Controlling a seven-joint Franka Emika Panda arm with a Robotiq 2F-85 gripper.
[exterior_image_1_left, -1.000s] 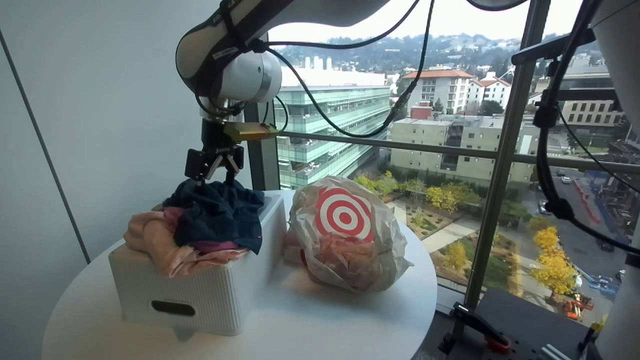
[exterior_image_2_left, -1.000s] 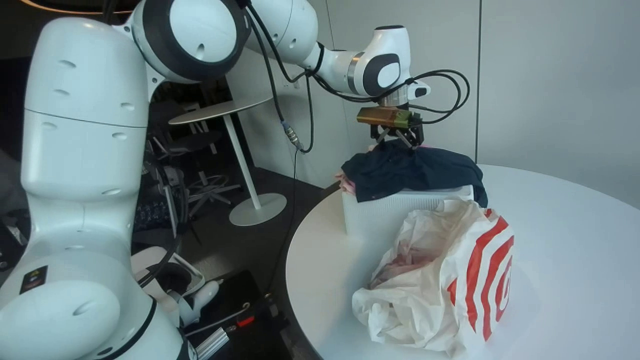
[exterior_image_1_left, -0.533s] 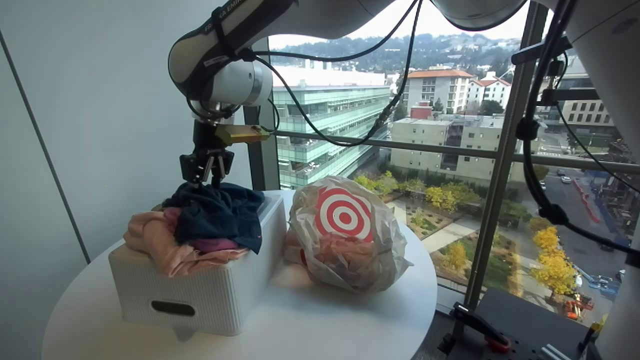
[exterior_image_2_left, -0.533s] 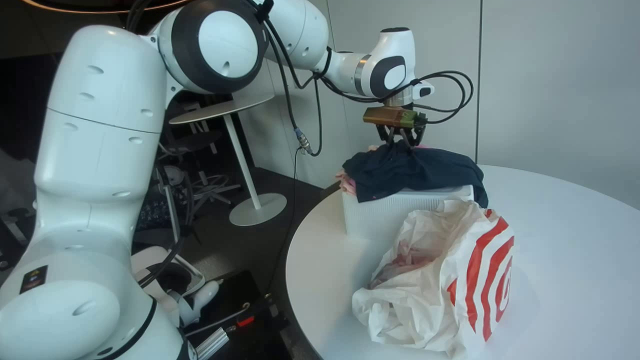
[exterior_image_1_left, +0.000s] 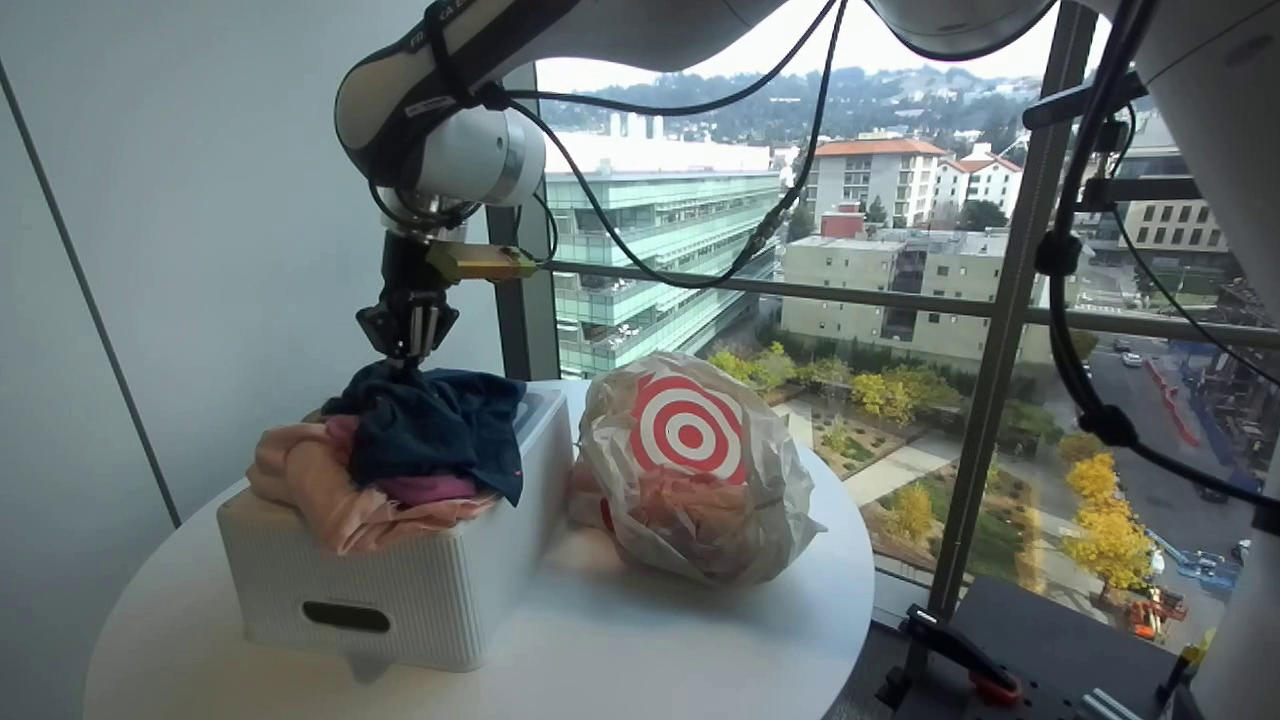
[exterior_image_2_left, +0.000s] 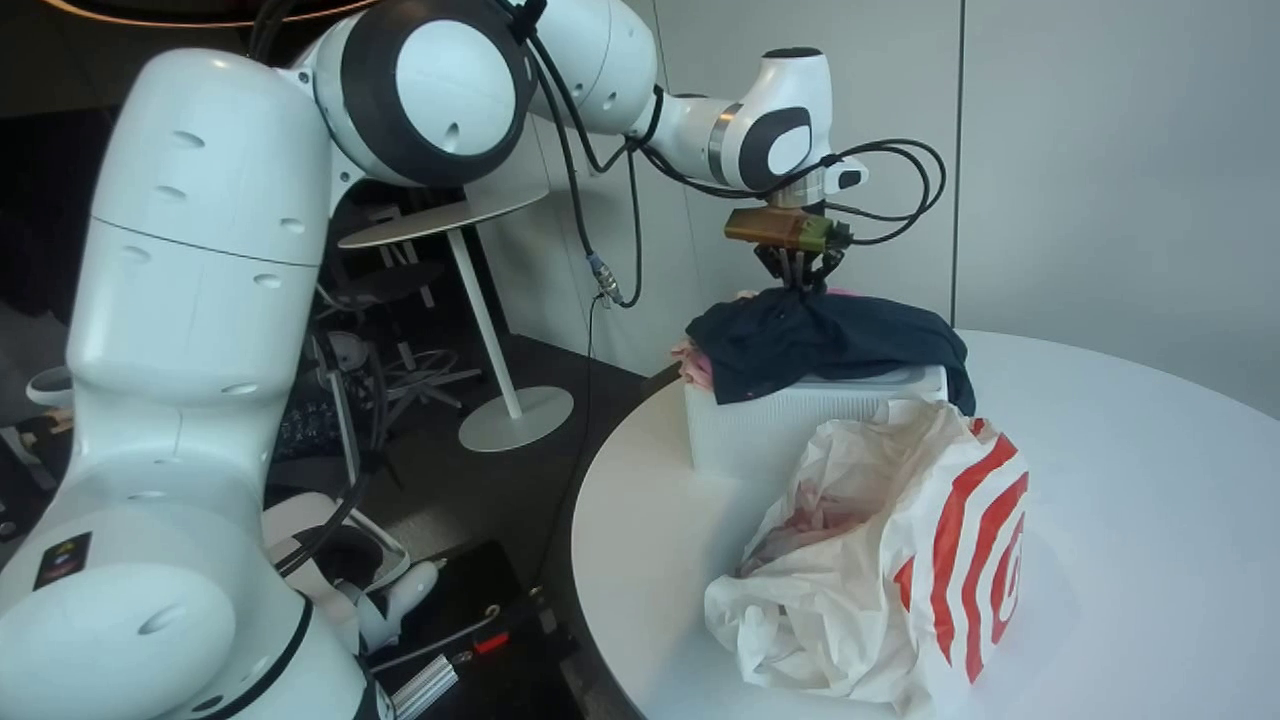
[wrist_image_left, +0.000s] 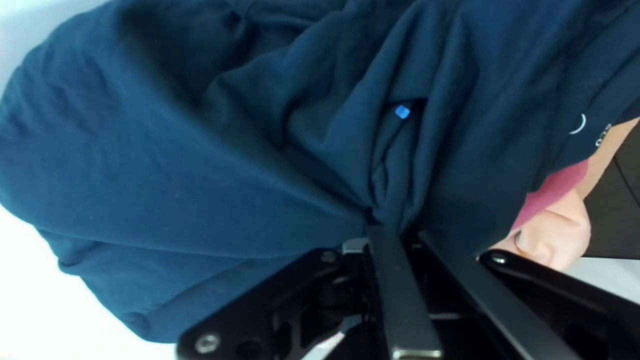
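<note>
**Pincer (exterior_image_1_left: 408, 361) closed on dark blue garment (exterior_image_1_left: 430, 430)**

Pincer state: The pincer points downward. Its two fingers (wrist_image_left: 398, 295) are drawn close together; only a narrow gap shows between them in the wrist view. The tips grip a gathered fold of the dark blue garment, and creases in the fabric converge on this point.

Garment position: The dark blue garment lies draped across the top of the box (exterior_image_1_left: 430, 610). Its gripped portion forms a low peak; the remainder rests on other fabrics. Part of it hangs over the box rim in both exterior views. In the wrist view, a pale curved mark (wrist_image_left: 580, 125) appears near one edge. A small bright blue square (wrist_image_left: 402, 111) shows inside a fold; its nature cannot be determined.

Adjacent items: Peach cloth (exterior_image_1_left: 320, 490) lies beneath and beside the garment and overhangs the box. A strip of magenta cloth (exterior_image_1_left: 428, 489) shows between the two. The box is white, with ribbed walls and an oblong handle slot. A white bag (exterior_image_2_left: 830, 620) with a red target design lies just beside the box; pink fabric (exterior_image_2_left: 820, 515) is visible through its mouth. Whether bag and box touch cannot be determined.

Surroundings: Box and bag rest on a round white surface (exterior_image_2_left: 1130, 500). A gold-coloured housing (exterior_image_1_left: 485, 262) is mounted above the pincer on the arm (exterior_image_2_left: 190, 300). In an exterior view, a pedestal table (exterior_image_2_left: 450, 222) stands in the background.
</note>
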